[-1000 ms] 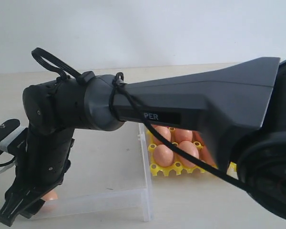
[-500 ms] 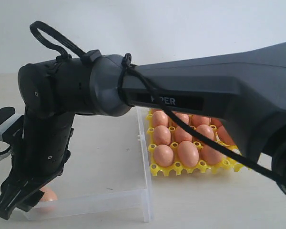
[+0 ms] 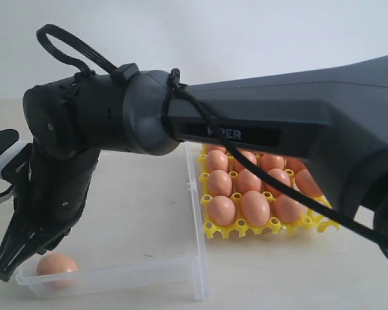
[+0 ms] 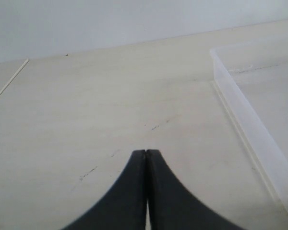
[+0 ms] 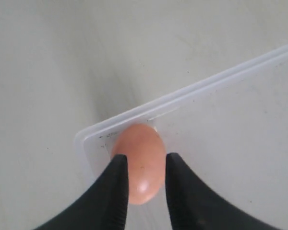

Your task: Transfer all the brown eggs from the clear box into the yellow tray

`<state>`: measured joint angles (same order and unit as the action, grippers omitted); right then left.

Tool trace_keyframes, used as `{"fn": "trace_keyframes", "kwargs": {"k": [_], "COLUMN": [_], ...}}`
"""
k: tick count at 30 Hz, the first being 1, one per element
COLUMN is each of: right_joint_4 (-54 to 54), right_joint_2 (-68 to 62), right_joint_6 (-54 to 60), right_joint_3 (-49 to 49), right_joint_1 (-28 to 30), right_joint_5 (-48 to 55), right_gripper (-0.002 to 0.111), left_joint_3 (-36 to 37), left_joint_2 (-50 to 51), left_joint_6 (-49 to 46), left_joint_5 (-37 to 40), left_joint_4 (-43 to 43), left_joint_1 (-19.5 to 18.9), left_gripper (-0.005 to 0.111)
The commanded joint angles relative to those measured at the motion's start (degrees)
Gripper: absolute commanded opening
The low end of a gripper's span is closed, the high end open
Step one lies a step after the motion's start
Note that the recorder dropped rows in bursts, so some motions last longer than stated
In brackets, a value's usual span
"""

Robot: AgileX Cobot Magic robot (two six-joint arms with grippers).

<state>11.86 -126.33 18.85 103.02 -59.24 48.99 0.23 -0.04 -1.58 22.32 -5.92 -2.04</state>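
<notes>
Plain white wall (image 3: 258,39), pale beige tabletop (image 4: 77,124), soft light

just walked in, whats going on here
The right claw, reached across to the left side, hovers above the only egg visible in the box, in a corner. It is not gripping it. The tray beside the box holds many other eggs. The left claw is shut over bare table.

Likely a lab bench; bare pale tabletop (image 4: 86,120), blank white wall (image 3: 246,39).
</notes>
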Motion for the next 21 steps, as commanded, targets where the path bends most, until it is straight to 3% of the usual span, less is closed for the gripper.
{"fn": "trace_keyframes", "kwargs": {"k": [1,6,21], "right_joint_4": [1.5,1.4,1.1], "right_joint_2": [0.4,0.4,-2.6], "right_joint_6": [0.1,0.1,0.1], "right_joint_3": [0.2,0.2,0.2], "right_joint_1": [-0.1,-0.1,-0.1], "right_joint_5": [-1.7,-2.5,-1.9], "right_gripper": [0.035,0.049,0.049], "left_joint_3": [-0.2,-0.2,-0.2], "left_joint_2": [0.0,0.0,0.0], "left_joint_6": [0.3,0.3,0.3], "left_joint_5": [-0.5,-0.5,-0.5], "left_joint_4": [0.1,0.1,0.1], "left_joint_1": [0.3,0.3,0.3], "left_gripper": [0.0,0.0,0.0]}}
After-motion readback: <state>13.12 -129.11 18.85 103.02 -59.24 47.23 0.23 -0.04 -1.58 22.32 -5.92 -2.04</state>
